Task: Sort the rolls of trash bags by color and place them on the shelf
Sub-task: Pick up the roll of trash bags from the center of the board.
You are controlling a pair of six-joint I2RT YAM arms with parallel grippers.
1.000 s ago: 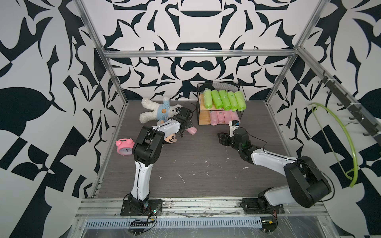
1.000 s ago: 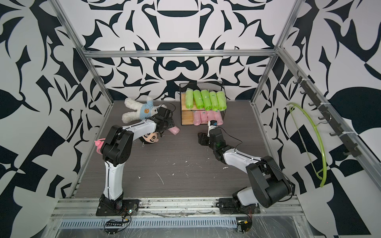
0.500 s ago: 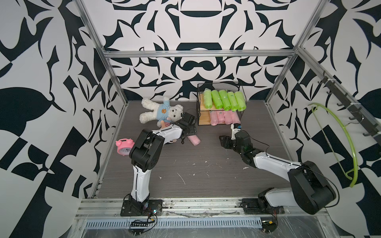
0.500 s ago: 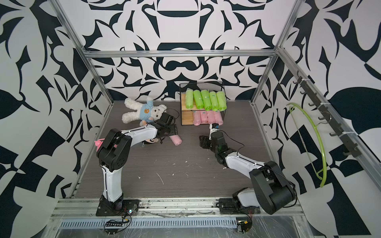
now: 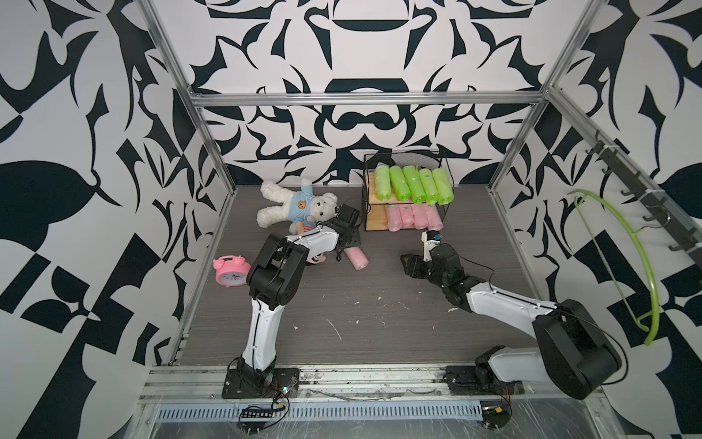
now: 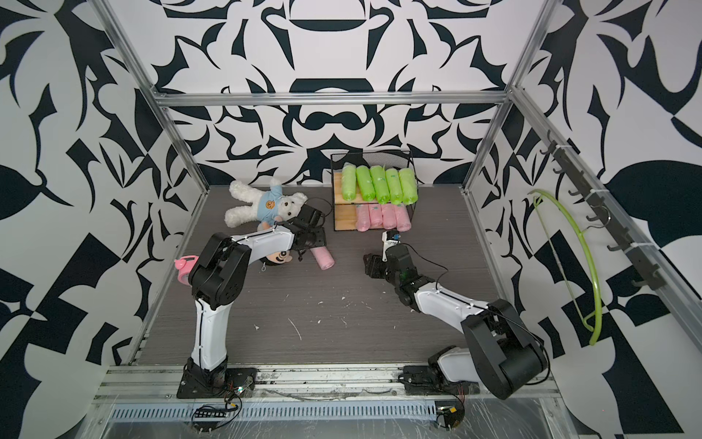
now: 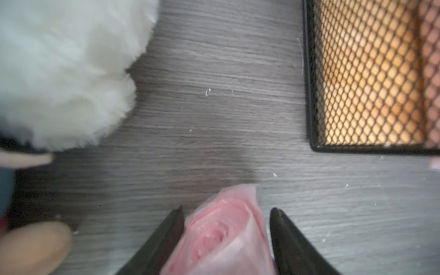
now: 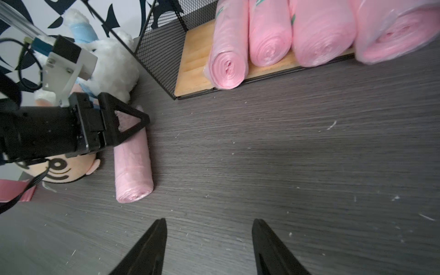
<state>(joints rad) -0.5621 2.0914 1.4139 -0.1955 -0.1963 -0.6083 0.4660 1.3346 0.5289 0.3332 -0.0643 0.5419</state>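
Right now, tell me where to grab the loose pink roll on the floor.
Grip the loose pink roll across its round body, from above, one finger on each long side: it is a soft cylinder lying flat on the floor.

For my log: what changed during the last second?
The loose pink roll moved toward the front, away from the teddy bear; the left hand moved it and now straddles its end. The green rolls and pink rolls on the shelf stayed; the right hand stayed open.
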